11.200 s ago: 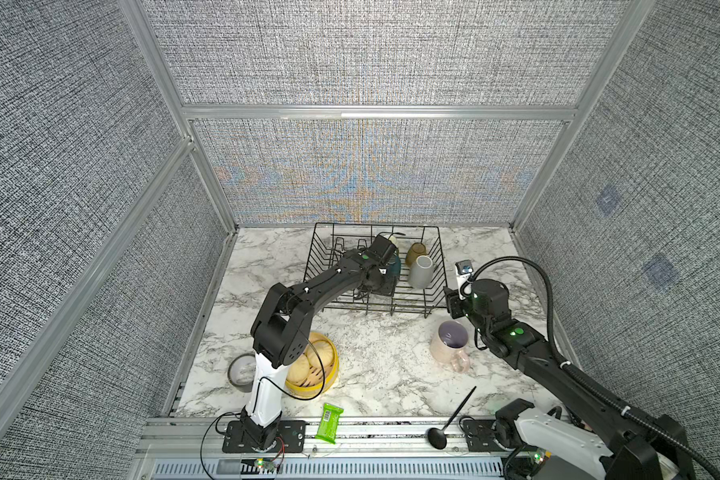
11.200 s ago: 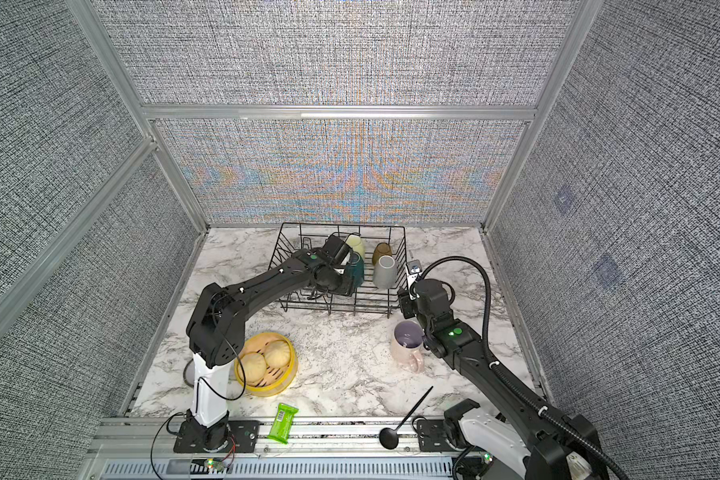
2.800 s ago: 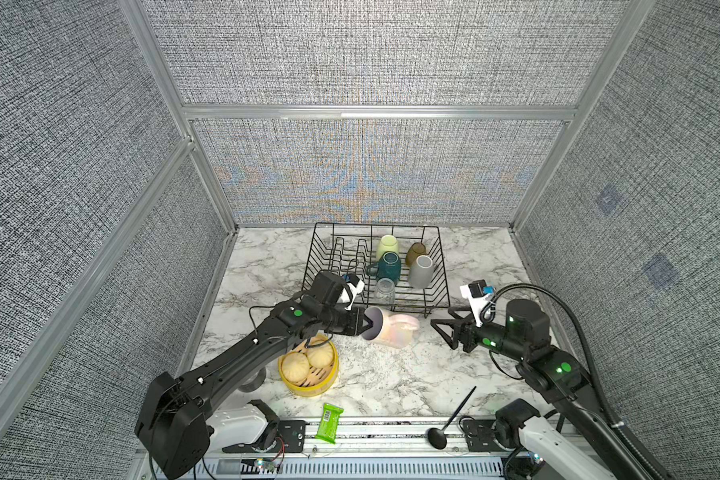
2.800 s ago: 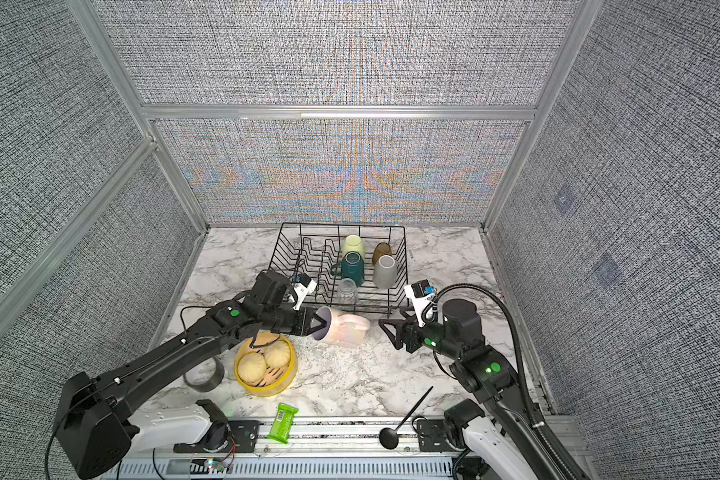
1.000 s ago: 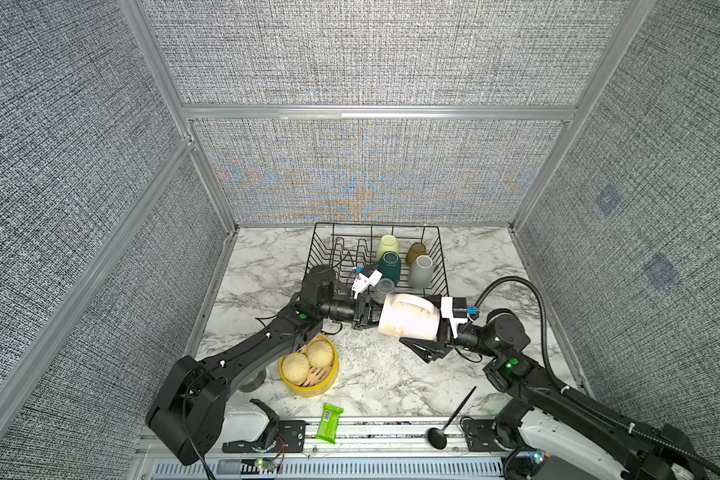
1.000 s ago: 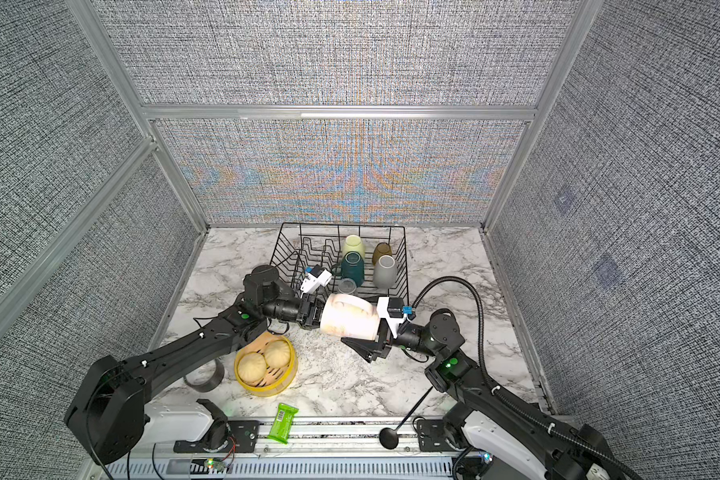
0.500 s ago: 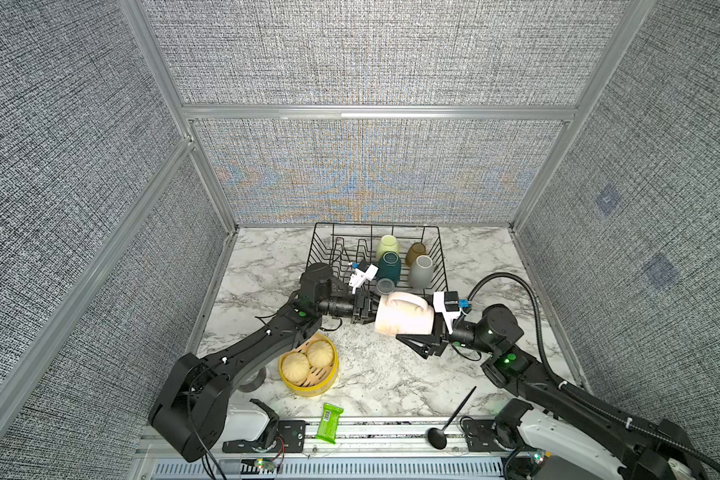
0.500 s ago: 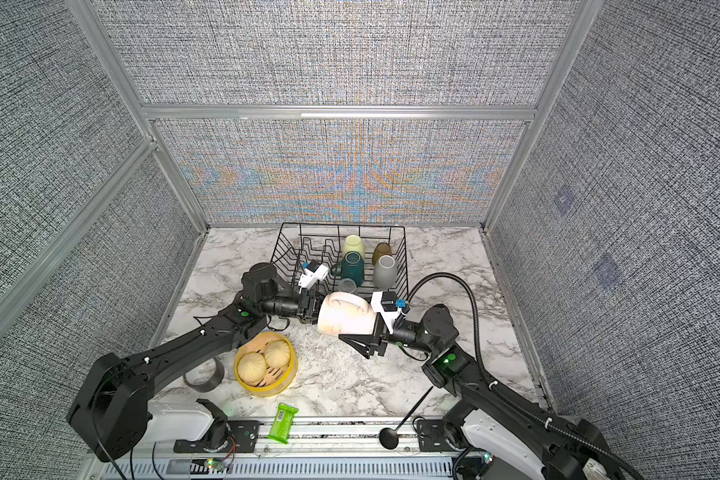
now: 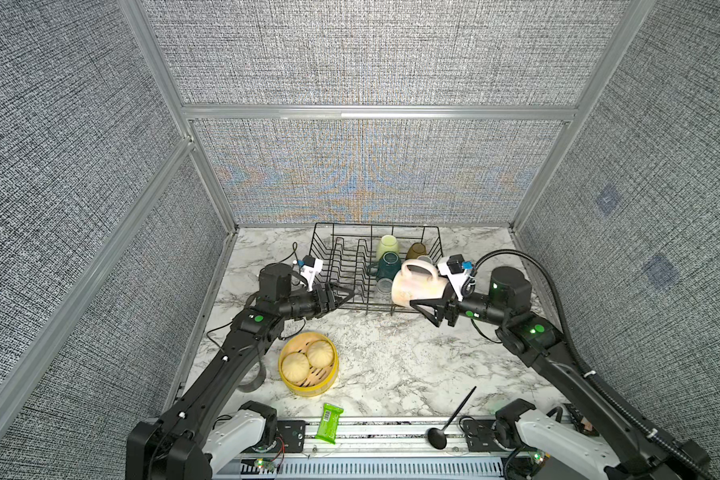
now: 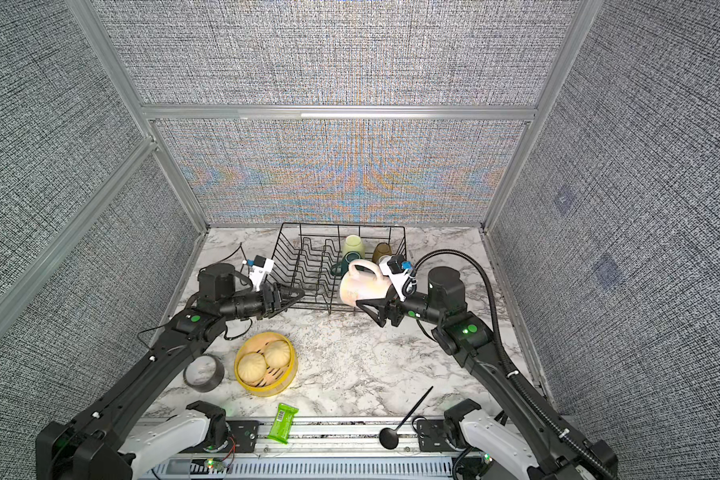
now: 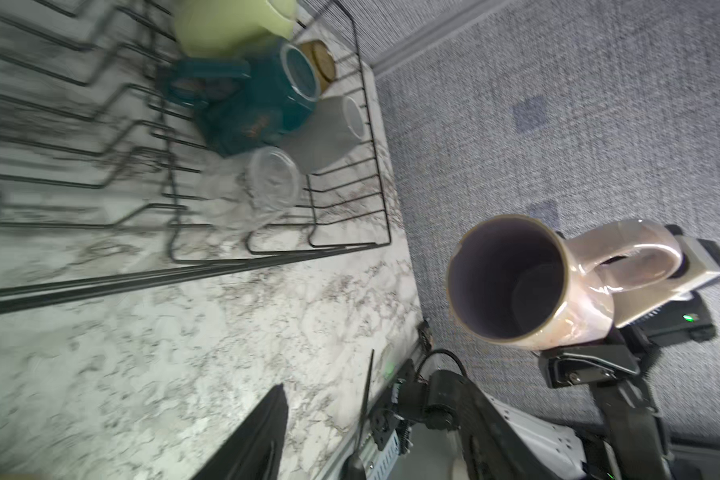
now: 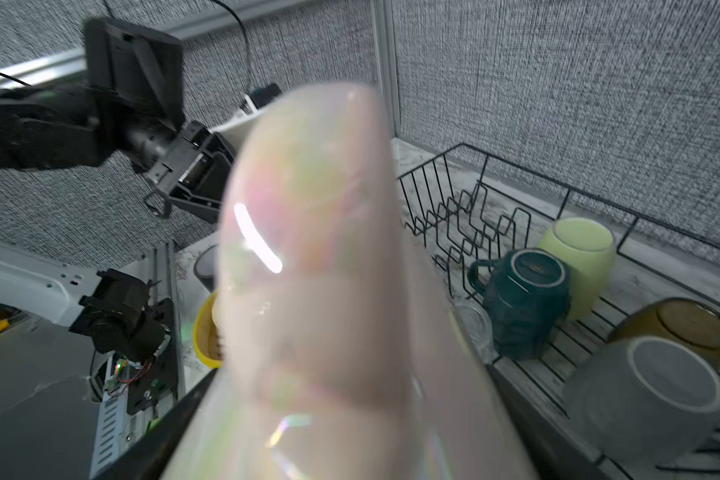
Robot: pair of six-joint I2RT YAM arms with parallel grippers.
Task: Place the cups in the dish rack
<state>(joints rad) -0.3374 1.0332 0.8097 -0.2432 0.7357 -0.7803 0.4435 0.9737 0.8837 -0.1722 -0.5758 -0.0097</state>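
Note:
The pink mug (image 9: 416, 284) (image 10: 360, 284) hangs on its side above the front right corner of the dish rack (image 9: 341, 257) (image 10: 304, 253), handle up, with my right gripper (image 9: 429, 297) (image 10: 375, 299) shut on its body. The left wrist view looks into its purple inside (image 11: 512, 282). My left gripper (image 9: 344, 296) (image 10: 294, 297) stands open and empty by the rack's front left, apart from the mug. In the rack sit upside-down cups: pale green (image 12: 578, 253), dark teal (image 12: 524, 299), amber (image 12: 678, 328), grey-white (image 12: 649, 395) and a clear glass (image 12: 472, 324).
A yellow steamer basket with buns (image 9: 308, 365) stands in front of the left arm. A tape roll (image 10: 203, 372) lies to its left. A green wrapper (image 9: 329, 422) and a black spoon (image 9: 449, 419) lie at the table's front edge.
My left gripper has let go of the pink mug, opened and drawn back to the left. The right gripper now holds the mug alone and has carried it up, over the rack's corner.

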